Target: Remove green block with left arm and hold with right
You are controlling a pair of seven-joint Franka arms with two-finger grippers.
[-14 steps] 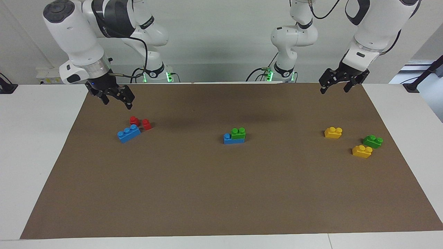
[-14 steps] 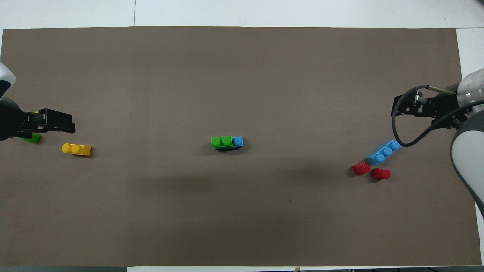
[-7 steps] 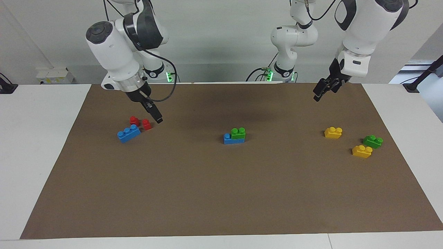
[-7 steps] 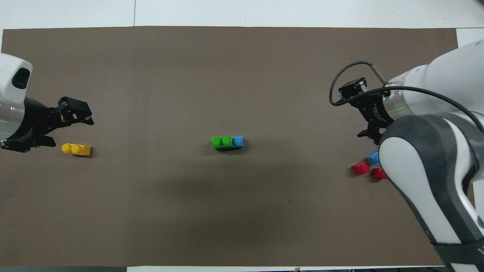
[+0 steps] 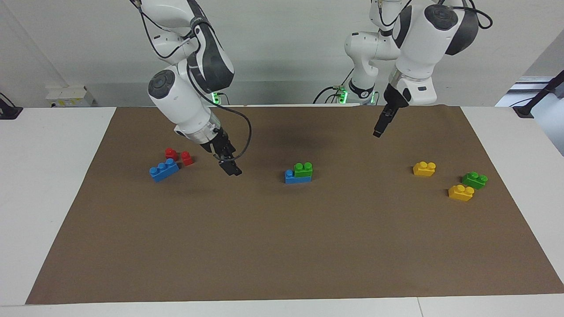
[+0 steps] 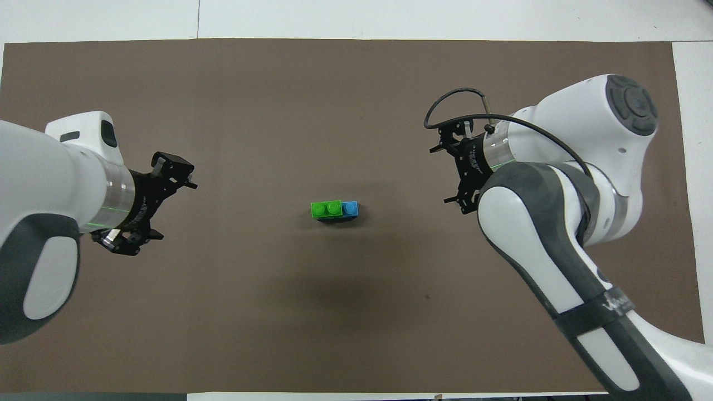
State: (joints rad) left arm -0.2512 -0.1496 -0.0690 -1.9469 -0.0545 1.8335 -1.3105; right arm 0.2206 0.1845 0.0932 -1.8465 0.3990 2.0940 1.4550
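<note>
both pincers up over the mat, block untouched

the small bright-green two-stud plastic brick (image 5: 303, 169) sits at the middle of the desk (image 5: 53, 176), pressed onto one end of a blue plastic brick (image 5: 291, 177), about midway between the robots' edge and the front edge. the left pincer (image 5: 379, 130) hangs over bare brown mat toward the left arm's end; the right pincer (image 5: 231, 168) hangs well above the mat toward the right arm's end. both are wide open.

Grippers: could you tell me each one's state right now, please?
Left gripper: over the mat, empty; wide open.
Right gripper: same, wide open.
</note>
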